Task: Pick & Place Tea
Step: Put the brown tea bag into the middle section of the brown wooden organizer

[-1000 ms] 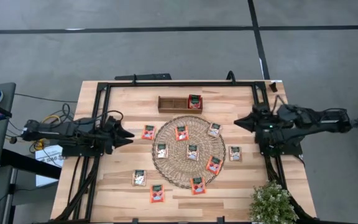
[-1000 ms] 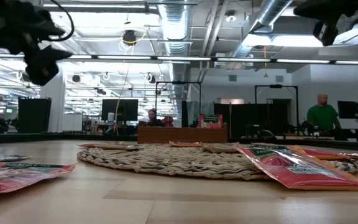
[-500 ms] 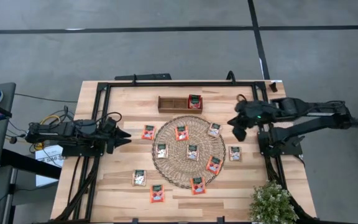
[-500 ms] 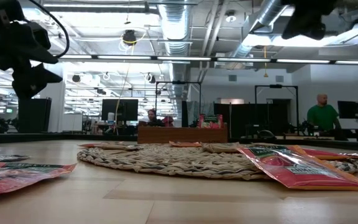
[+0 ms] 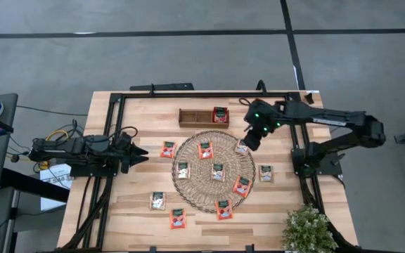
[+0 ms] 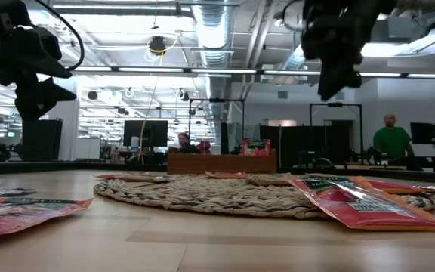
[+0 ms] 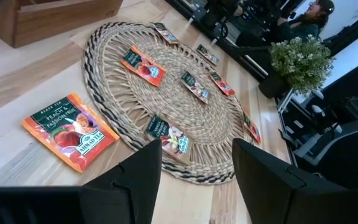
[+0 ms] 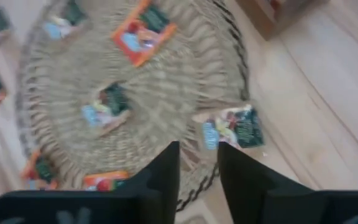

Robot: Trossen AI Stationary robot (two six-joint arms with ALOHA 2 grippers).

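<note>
Several tea packets lie flat, half red-orange, half beige. Six are on the round woven mat [image 5: 214,171], and others rest on the bare wood, such as one [image 5: 168,149] left of the mat. One packet [image 5: 220,114] stands in the wooden tray [image 5: 195,117]. My right gripper [image 5: 250,138] [image 8: 197,171] hovers open over the mat's far right rim, well above a beige packet [image 5: 242,146] [image 8: 232,127], touching nothing. My left gripper [image 5: 140,153] [image 7: 196,180] waits open at the table's left side, facing the mat.
A black metal frame [image 5: 202,94] runs around the table top. A potted plant [image 5: 308,228] stands at the near right corner. Bare wood lies between the tray and the mat. People sit and stand [image 6: 390,140] in the room beyond the table.
My right gripper has swung from the table's right edge toward the left and come lower. It now hangs over the mat's far right rim, above the beige packet. No packet has moved.
</note>
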